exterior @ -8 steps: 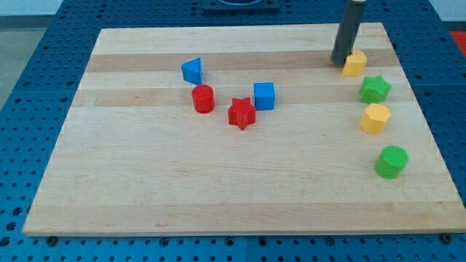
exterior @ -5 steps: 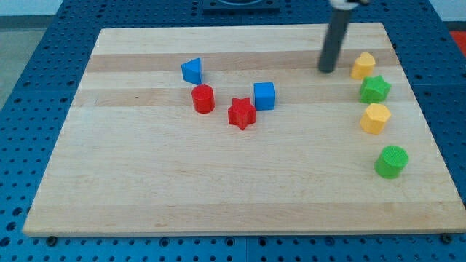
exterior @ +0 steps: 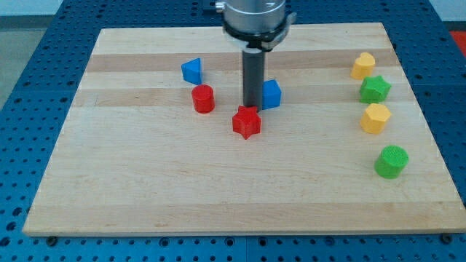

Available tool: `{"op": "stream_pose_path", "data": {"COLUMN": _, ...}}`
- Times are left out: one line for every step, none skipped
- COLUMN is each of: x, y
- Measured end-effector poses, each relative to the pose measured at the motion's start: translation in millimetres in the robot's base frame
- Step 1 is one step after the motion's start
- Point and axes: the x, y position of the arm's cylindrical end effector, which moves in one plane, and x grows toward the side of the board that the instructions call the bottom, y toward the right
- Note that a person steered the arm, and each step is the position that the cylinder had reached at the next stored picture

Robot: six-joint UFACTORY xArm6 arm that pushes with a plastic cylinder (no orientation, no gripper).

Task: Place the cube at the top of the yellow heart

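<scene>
The blue cube (exterior: 271, 94) sits near the board's middle, partly hidden on its left by my rod. My tip (exterior: 252, 105) is down on the board, touching the cube's left side and just above the red star (exterior: 247, 122). The yellow heart (exterior: 362, 65) lies at the view's upper right, far to the right of the cube. The cube and the heart are well apart.
A blue triangular block (exterior: 191, 70) and a red cylinder (exterior: 203, 98) lie left of my tip. Down the right side, below the heart, are a green star (exterior: 375, 89), a yellow hexagon (exterior: 376, 118) and a green cylinder (exterior: 392, 161). The wooden board (exterior: 145, 189) rests on a blue pegboard.
My tip has swept left from beside the yellow heart to the cube's left side. The red star has shifted slightly down and right, the cube slightly right.
</scene>
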Motion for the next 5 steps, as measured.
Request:
{"op": "stream_pose_path", "data": {"x": -32, "y": 7}}
{"op": "stream_pose_path", "data": {"x": -50, "y": 35}}
{"op": "stream_pose_path", "data": {"x": -28, "y": 16}}
{"op": "stream_pose_path", "data": {"x": -3, "y": 49}}
{"op": "stream_pose_path", "data": {"x": -30, "y": 82}}
